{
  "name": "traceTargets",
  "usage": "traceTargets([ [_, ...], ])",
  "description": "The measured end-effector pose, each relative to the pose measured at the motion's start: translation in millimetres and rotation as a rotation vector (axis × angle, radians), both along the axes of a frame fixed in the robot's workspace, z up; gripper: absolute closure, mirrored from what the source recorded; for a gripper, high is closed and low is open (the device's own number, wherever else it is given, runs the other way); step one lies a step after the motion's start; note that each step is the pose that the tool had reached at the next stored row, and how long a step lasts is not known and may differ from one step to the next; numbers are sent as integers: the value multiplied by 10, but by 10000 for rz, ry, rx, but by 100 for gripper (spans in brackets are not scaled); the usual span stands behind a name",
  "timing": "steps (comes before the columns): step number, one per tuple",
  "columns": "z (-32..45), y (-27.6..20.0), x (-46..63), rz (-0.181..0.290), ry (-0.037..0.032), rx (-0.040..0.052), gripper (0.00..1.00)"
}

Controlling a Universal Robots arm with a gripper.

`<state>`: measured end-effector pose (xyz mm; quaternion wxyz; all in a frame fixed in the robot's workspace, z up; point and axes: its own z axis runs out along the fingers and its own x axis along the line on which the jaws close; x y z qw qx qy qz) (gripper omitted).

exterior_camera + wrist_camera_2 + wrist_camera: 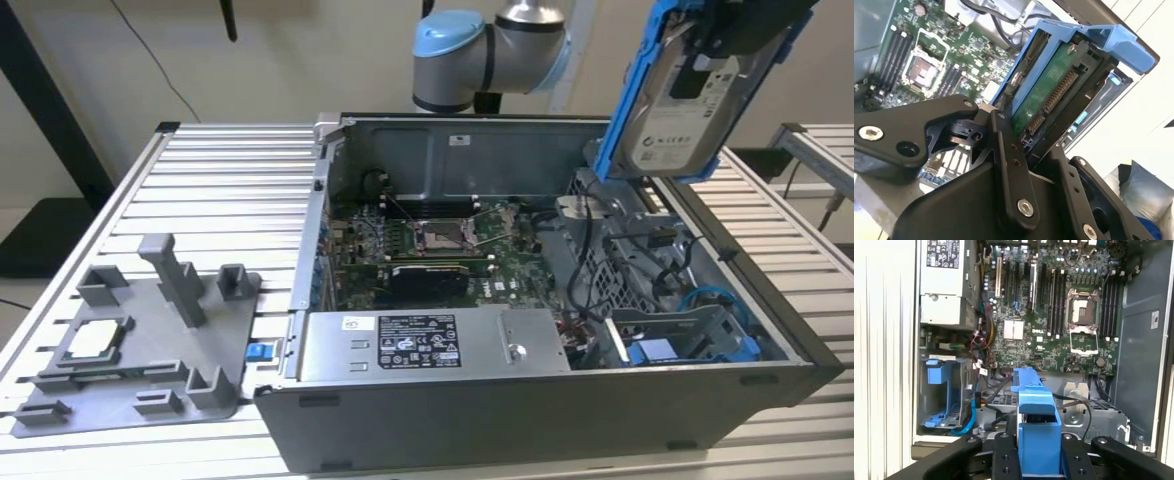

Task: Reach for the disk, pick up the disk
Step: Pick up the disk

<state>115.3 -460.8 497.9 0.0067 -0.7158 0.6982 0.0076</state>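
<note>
The disk (683,100), a silver drive with a white label in a blue bracket, hangs tilted in the air above the open computer case (534,400), at the exterior view's upper right. My gripper (727,40) is shut on its upper end. In the second wrist view the black fingers (1009,165) clamp the disk (1046,95), whose green circuit side and connector face the camera. In the first wrist view the blue bracket of the disk (1036,425) sticks out between the fingers (1004,460), above the motherboard.
The case lies open on a slatted metal table (200,200). Inside are a motherboard (427,250), a grey power-supply box (427,345), cables and a blue drive bay (681,340). A grey fixture (134,340) with a small square chip sits at the exterior view's left.
</note>
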Motion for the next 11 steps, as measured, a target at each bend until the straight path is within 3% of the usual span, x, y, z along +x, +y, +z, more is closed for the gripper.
traceTargets([
  [11, -10, -421, 0, -6, 0, 0, 100],
])
